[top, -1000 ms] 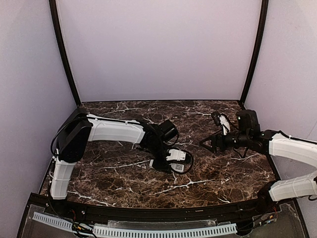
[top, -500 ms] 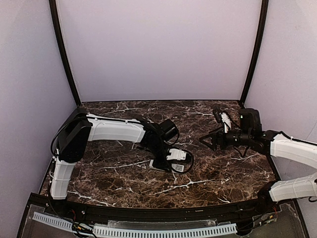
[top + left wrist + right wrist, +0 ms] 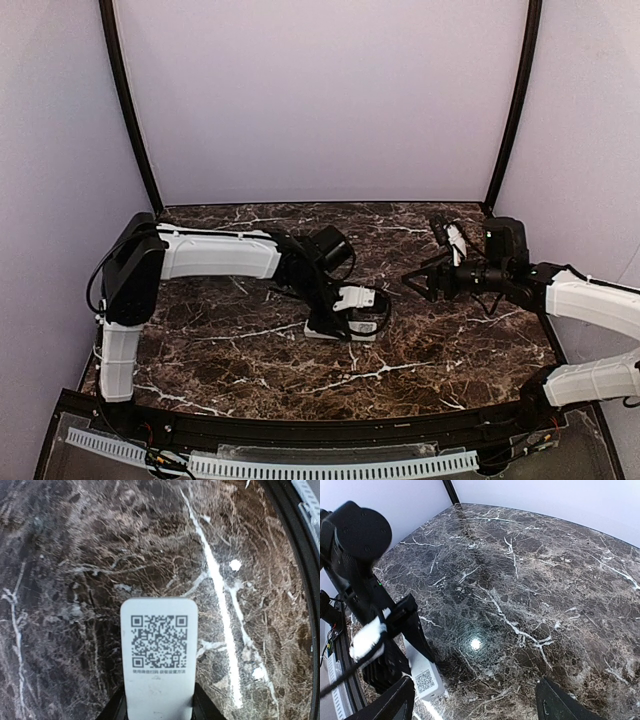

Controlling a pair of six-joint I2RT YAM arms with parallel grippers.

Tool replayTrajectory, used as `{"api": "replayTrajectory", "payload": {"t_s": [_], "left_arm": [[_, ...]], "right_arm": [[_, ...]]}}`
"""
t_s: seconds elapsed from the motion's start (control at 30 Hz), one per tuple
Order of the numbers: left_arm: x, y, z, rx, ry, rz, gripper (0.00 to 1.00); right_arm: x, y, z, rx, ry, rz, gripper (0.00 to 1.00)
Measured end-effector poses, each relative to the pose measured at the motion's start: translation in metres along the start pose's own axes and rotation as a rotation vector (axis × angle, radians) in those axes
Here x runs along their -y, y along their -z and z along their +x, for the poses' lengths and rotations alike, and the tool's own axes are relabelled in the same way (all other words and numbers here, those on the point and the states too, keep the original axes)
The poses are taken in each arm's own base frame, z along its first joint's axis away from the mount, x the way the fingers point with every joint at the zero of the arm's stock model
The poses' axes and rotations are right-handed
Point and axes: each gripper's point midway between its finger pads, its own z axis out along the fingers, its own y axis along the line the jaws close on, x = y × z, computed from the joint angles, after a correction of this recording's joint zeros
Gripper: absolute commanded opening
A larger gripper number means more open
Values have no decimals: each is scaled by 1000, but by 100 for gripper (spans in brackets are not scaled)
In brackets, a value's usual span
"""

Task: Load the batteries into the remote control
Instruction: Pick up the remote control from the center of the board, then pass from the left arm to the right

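Observation:
My left gripper (image 3: 345, 322) is shut on the remote control (image 3: 159, 645), a slim white bar held just above the marble table. The face turned up carries a QR label, and no buttons or display show. My black fingers (image 3: 202, 709) press its two long sides. The remote also shows in the right wrist view (image 3: 425, 680), at the lower left under the left arm. My right gripper (image 3: 420, 285) is open and empty, held above the table to the right of the remote; it also shows in the right wrist view (image 3: 475, 702). The blue and orange batteries are out of view.
The dark marble table (image 3: 250, 360) is closed in by lilac walls behind and at both sides. A black rim (image 3: 300, 428) runs along the near edge. A lamp glare (image 3: 476, 643) lies on the marble between the two grippers.
The left arm has swung and its gripper has risen slightly with the remote. The right gripper has barely moved.

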Motion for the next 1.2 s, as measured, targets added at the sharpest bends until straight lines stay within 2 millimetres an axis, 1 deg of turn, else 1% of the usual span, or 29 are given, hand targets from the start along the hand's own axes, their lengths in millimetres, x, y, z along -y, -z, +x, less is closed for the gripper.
{"api": "replayTrajectory", "payload": {"t_s": [0.1,0.17,0.23,0.27,0.33,0.43,0.53,0.57,0.67,0.83,1.0,1.2], "left_arm": [[-5,29,-14,97,25,-25,6],[-11,56,-25,189,47,-50,6],[-17,86,-35,298,72,-78,6],[-20,101,-40,350,78,-95,6],[-24,135,-51,472,89,-131,6],[-32,182,-66,631,87,-188,6],[-27,210,-83,750,65,-200,6],[-25,217,-88,785,57,-196,6],[-18,229,-98,864,46,-170,6],[-9,239,-108,939,37,-113,6],[-1,249,-115,996,21,-71,7],[6,249,-114,1022,26,-38,7]], "right_arm": [[-3,0,-2,6,16,-16,81],[-7,1,-7,15,29,-37,77],[-16,2,-20,33,47,-78,76],[-21,3,-28,48,58,-105,75],[-33,8,-49,95,88,-157,75],[-55,21,-79,180,150,-247,77],[-74,32,-100,236,204,-326,78],[-81,35,-105,251,221,-352,78],[-100,40,-119,287,267,-421,79],[-127,33,-130,306,318,-523,78],[-147,22,-138,312,352,-588,75],[-164,15,-147,327,384,-638,71]]}}
